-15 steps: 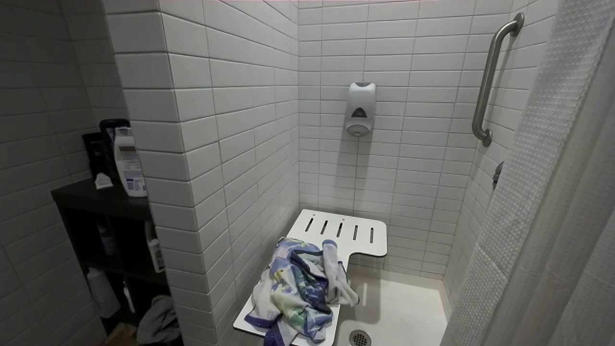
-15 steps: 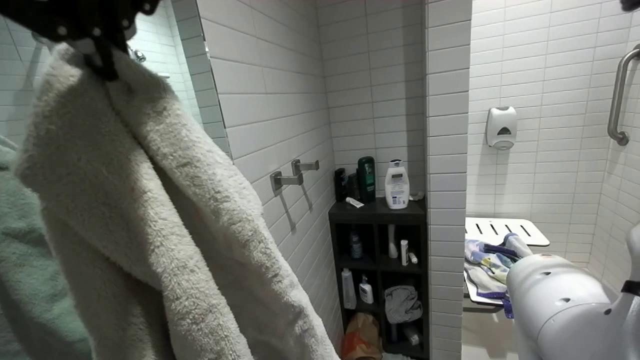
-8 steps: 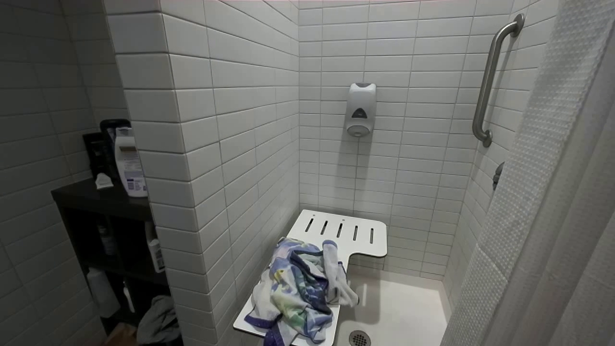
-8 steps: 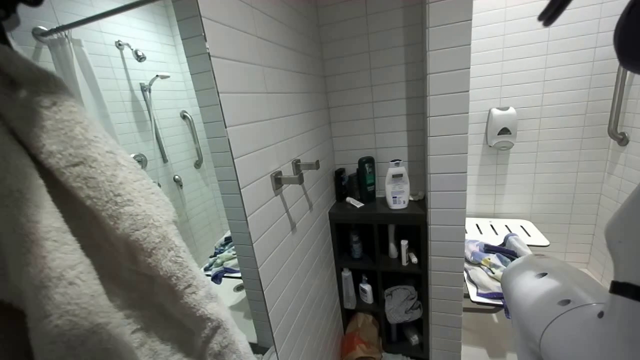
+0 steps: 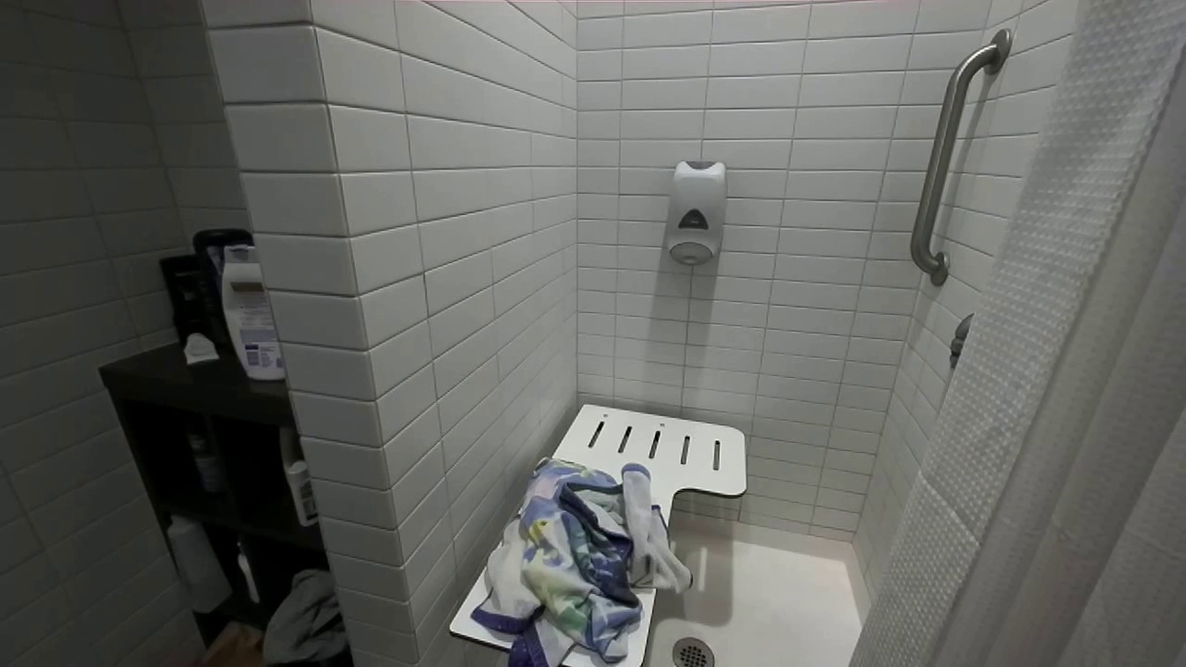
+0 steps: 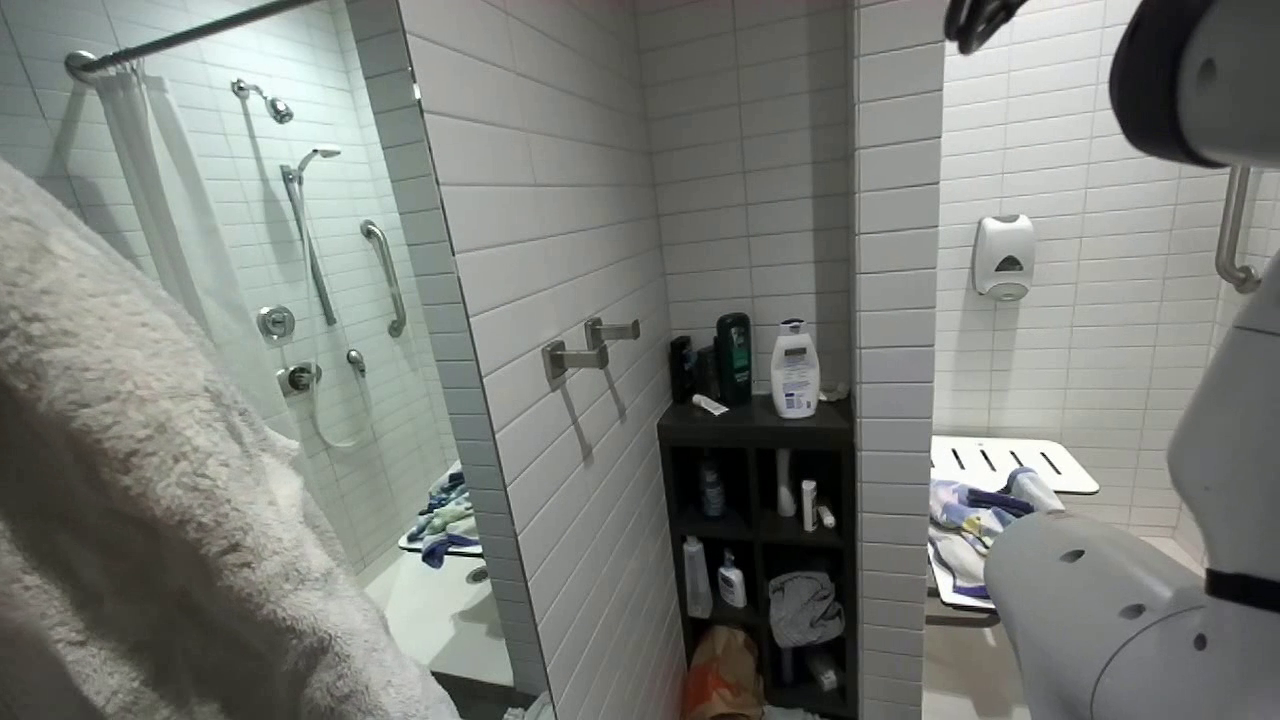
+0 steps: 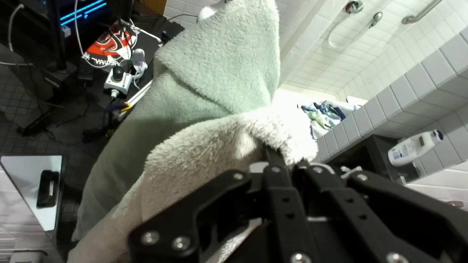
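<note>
I see the white towel [image 7: 190, 160] hanging from the gripper [image 7: 287, 160], nipped tight between its jaws, a hold only the wrist view shows, while both exterior views alone catch the soap dispenser [image 5: 698, 211].

The thick fluffy fabric towel [image 6: 160, 470] is plain cream-white; the black jointed two-fingered gripper [image 7: 288, 162] bears silver screws [image 7: 181, 243]. The crumpled fabric bundle [image 5: 579, 556] mixes blue, green and yellow over white, edged purple; the long white fabric curtain [image 5: 1047, 398] has a waffle grid

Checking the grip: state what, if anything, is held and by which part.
The gripper holds the towel by a bunched fold; edge or corner, I can't tell.
</note>
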Motion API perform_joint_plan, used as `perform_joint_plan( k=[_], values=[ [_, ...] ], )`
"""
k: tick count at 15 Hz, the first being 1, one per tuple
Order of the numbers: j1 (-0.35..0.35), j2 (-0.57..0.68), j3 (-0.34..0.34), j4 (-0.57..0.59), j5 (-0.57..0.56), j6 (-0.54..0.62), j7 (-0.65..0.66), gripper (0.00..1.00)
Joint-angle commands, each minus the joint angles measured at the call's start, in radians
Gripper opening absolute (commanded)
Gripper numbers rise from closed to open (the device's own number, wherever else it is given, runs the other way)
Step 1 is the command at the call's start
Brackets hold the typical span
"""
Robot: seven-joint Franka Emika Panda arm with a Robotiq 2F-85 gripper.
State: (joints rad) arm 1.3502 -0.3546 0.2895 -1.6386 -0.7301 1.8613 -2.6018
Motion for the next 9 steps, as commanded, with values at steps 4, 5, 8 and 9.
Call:
perform_joint_plan(
  k=[4,5,8,9],
  values=[
    [0.209,0.054,-0.162,0.065,-0.053,-0.086,0.000,0.02],
    [0.238,0.050,-0.189,0.064,-0.055,-0.099,0.000,0.02],
    [0.313,0.043,-0.261,0.072,-0.081,-0.137,0.000,0.02],
    [0.336,0.042,-0.285,0.078,-0.092,-0.151,0.000,0.02]
  ],
)
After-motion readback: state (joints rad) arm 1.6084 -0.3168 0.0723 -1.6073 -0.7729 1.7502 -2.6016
